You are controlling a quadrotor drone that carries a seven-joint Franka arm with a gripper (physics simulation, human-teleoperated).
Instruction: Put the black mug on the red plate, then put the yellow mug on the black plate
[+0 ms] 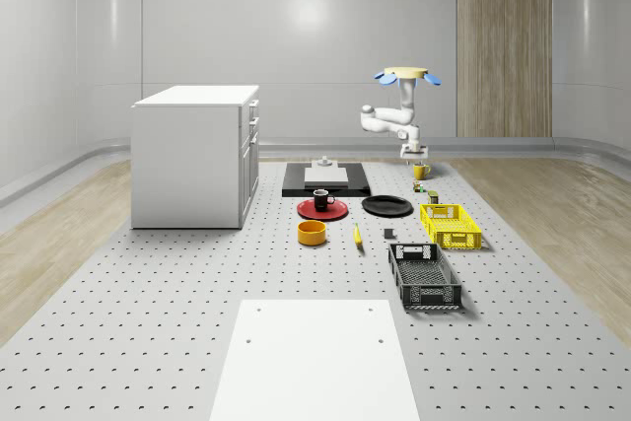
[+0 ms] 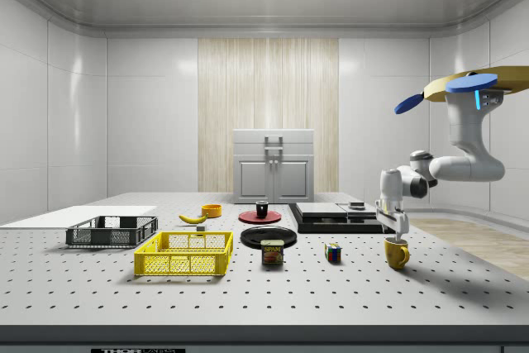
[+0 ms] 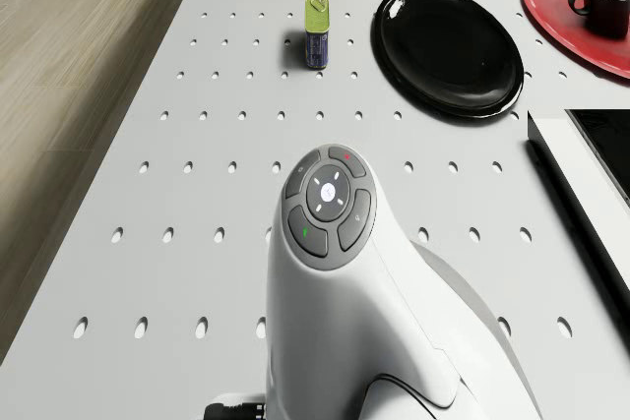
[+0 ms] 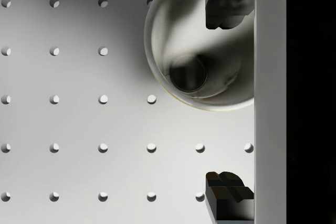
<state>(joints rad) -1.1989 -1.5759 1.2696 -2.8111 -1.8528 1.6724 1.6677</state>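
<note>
A drone (image 1: pixel 405 74) hovers at the upper right of the whole-scene view, above the far right part of the perforated desk (image 1: pixel 197 283), its white arm (image 2: pixel 463 163) bent down so that the claw (image 2: pixel 395 229) hangs directly over the yellow mug (image 2: pixel 397 253). In the wrist view the two fingers (image 4: pixel 226 3) stand spread wide, one dipping inside the mug's rim and the other well outside it over bare desk; the claw is open and grips nothing. At mid-frame of the whole-scene view the black mug (image 1: pixel 322 199) already sits on the red plate (image 1: pixel 322 209), so the first half of the job looks finished. The black plate (image 1: pixel 386 206), just right of the red one, lies bare. What remains, by these pictures, is closing on the yellow mug's wall, lifting it, and carrying it across to the black plate, past a small tin (image 3: pixel 316 32) standing near that plate in the drone view.
</note>
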